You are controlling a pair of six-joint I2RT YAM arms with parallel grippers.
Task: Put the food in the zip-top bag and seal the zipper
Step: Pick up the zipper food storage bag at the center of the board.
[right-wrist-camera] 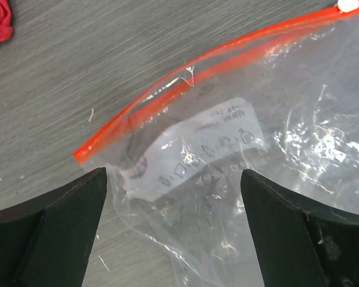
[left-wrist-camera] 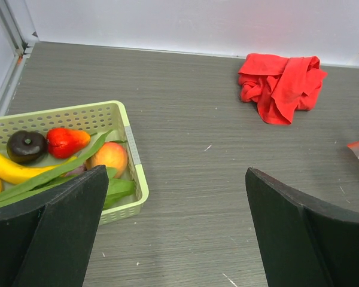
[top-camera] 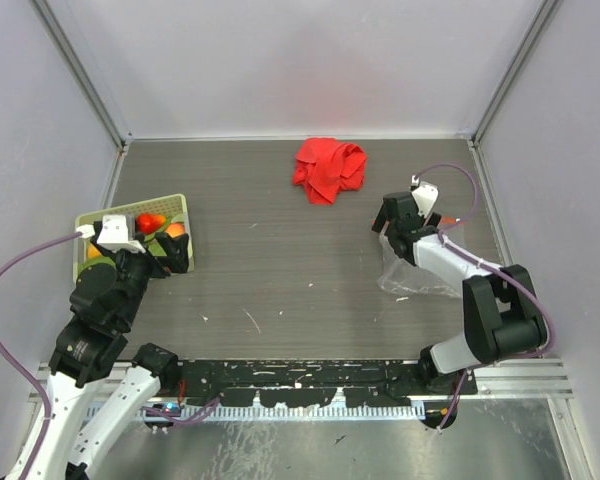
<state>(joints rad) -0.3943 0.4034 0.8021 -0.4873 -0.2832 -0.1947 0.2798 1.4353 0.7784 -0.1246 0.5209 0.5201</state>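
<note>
Tabletop (top-camera: 280,290) – red cloth (top-camera: 328,168) rear, basket (left-wrist-camera: 133,158) left, bag (right-wrist-camera: 287,149) right

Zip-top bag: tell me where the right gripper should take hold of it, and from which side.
Grip the bag at its left edge, near the zipper's left end, coming in at a slant from above with the open right gripper. The zip-top bag lies flat and limp on the table, so the edge by the stiffer strip is probably a part that offers a firm pinch.
</note>
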